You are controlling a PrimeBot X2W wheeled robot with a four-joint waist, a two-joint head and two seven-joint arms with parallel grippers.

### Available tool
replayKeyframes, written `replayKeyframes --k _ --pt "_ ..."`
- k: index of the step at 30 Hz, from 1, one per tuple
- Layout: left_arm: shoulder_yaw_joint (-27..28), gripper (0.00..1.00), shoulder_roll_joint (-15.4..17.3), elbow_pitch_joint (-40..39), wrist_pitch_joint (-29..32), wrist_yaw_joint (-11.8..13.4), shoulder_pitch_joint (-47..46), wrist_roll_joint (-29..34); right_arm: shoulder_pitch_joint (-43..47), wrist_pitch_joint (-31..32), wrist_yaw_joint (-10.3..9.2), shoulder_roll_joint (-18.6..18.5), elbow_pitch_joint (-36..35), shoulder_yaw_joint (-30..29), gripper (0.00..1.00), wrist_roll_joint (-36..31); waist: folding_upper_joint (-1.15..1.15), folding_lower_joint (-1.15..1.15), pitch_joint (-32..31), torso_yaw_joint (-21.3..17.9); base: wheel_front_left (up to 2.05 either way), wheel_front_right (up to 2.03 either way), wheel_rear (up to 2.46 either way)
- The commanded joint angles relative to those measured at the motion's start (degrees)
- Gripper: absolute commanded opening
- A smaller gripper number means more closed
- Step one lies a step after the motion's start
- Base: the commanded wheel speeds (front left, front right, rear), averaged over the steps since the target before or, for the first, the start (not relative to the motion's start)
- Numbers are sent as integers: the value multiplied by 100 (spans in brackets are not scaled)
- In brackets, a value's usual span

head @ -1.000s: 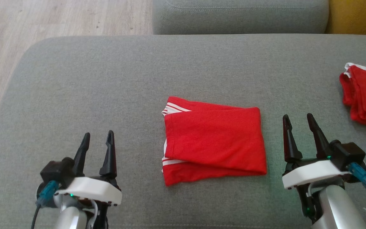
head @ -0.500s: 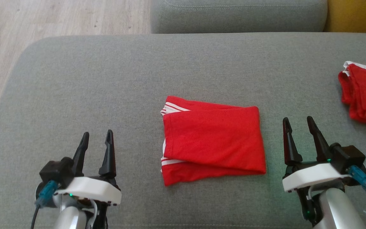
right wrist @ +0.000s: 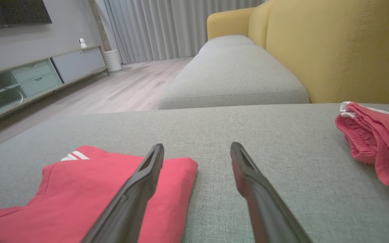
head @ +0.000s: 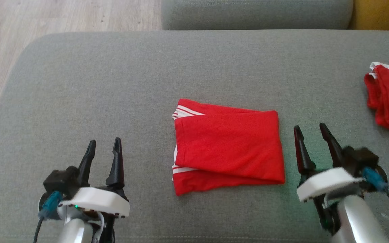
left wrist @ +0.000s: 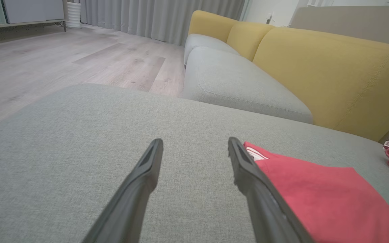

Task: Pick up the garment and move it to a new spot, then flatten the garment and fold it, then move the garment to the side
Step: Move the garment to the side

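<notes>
- The folded red garment [head: 228,145] lies flat on the grey cushion [head: 113,84].
- The left hand [head: 104,143] is spread, empty, apart from it.
- The right hand [head: 309,127] is spread, empty, just beside it.

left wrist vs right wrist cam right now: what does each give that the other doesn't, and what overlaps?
Left wrist: the left end effector, open over bare grey cushion, with the folded garment lying just right of it.
Right wrist: the right end effector, open, one finger crossing the folded garment's edge in the picture; a dark screen on the wall.
Shared: folded garment, grey cushion, a second crumpled red garment, the yellow sofa back, curtains.
</notes>
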Motion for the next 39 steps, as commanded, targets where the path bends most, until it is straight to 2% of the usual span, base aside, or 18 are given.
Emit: replayKeyframes --k 1,9,16,21,22,23,24,25,27,32,39 --pt "147 100 5 -197 -71 -2 -290 -37 -423 166 37 20 -236 137 100 -153 0 0 36 20 0 0 0" --pt "90 100 5 -259 -71 30 -387 -109 -755 1402 37 20 126 147 100 -487 0 0 179 205 0 0 0" --pt "82 100 5 -298 -71 77 -420 -177 -786 1928 37 20 522 164 100 -635 0 0 344 366 0 0 0" --pt "76 100 5 -341 -71 117 -428 -219 -790 2331 37 9 699 346 100 -473 0 0 444 430 0 0 0" --pt "73 100 5 -348 -71 124 -430 -223 -802 2376 37 -1 709 379 84 -436 0 0 459 435 0 0 0" --pt "71 100 5 -355 -71 130 -432 -228 -820 2431 37 -16 730 415 61 -400 0 0 475 439 0 0 0" --pt "70 100 5 -361 -71 136 -434 -231 -841 2472 37 -29 746 450 44 -358 0 0 490 439 0 0 0" --pt "72 100 5 -369 -71 141 -435 -233 -871 2479 37 -40 749 474 35 -317 0 0 510 433 0 0 0" --pt "79 100 5 -387 -71 153 -440 -230 -941 2472 37 -60 751 527 0 -253 0 0 553 403 0 0 0" --pt "90 100 5 -405 -71 153 -466 -182 -1163 2285 37 -132 691 591 0 -132 0 0 659 209 0 0 0" --pt "102 100 5 -425 -71 98 -515 -75 -1422 1980 37 -404 479 450 0 -109 0 0 802 -372 0 0 0"
